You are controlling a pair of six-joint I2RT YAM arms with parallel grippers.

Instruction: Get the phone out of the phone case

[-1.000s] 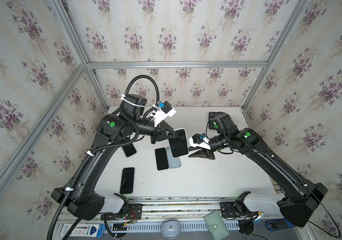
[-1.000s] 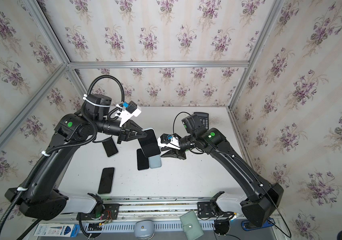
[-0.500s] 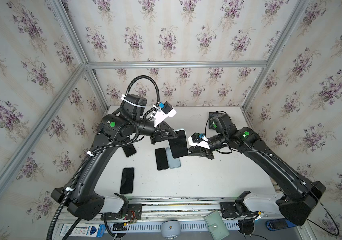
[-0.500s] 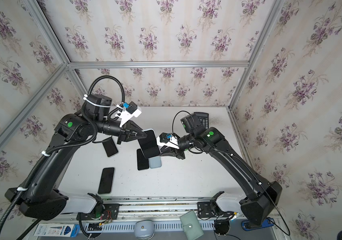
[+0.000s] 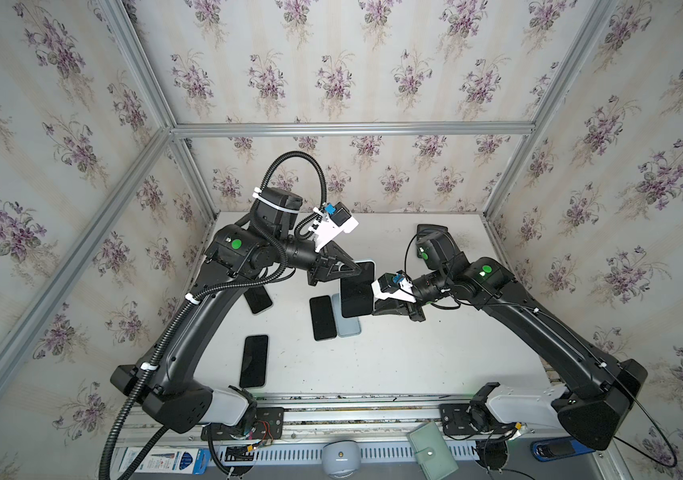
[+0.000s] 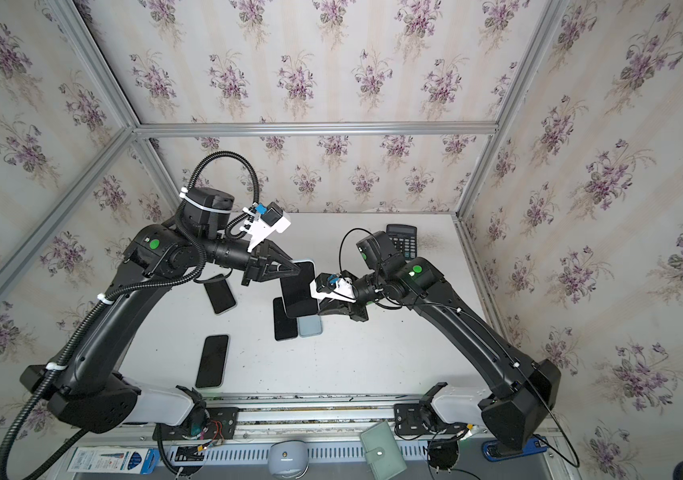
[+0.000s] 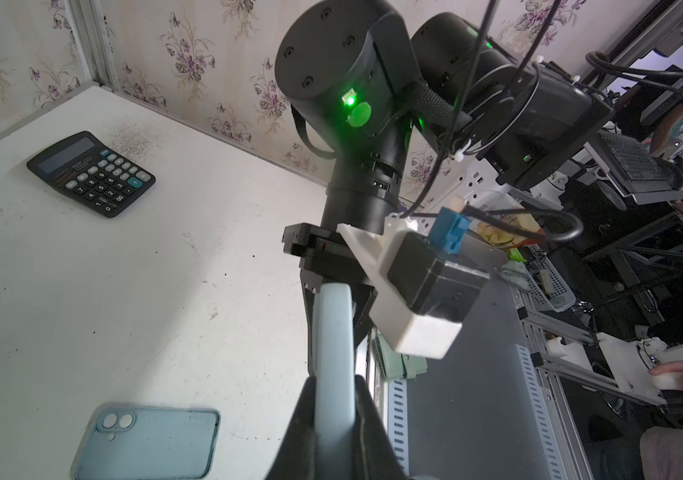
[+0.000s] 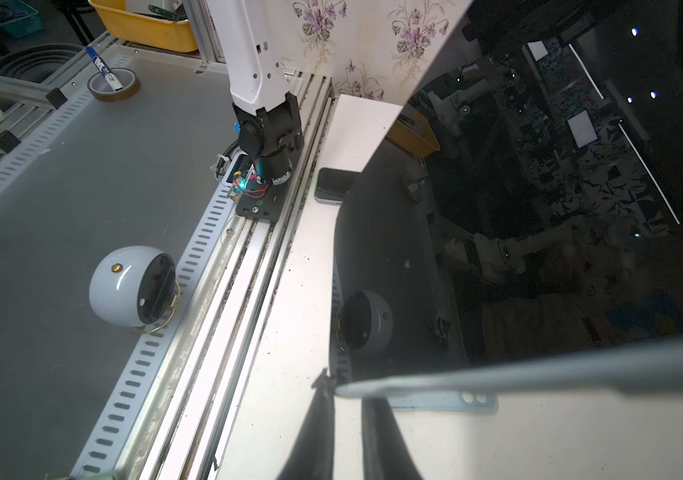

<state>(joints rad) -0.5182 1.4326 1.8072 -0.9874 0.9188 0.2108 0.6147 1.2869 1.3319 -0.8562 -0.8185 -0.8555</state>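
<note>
Fig., L to R: my left gripper (image 5: 358, 270), clenched on the 11 o'clock edge of the phone (image 5: 357, 291), which is held above the table (image 5: 414, 353) w/ its pale-blue case (image 7: 331, 332) on. My right gripper (image 5: 375, 309) is clamped at the phone's 4 o'clock corner. A second pale-blue case (image 5: 350, 326) lies on the table at 6 o'clock.

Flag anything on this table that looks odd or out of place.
A calculator sits at the far right corner of the table, unrelated to the task. A dark gritty smudge marks the surface beside it. Nothing else stands out.
</note>
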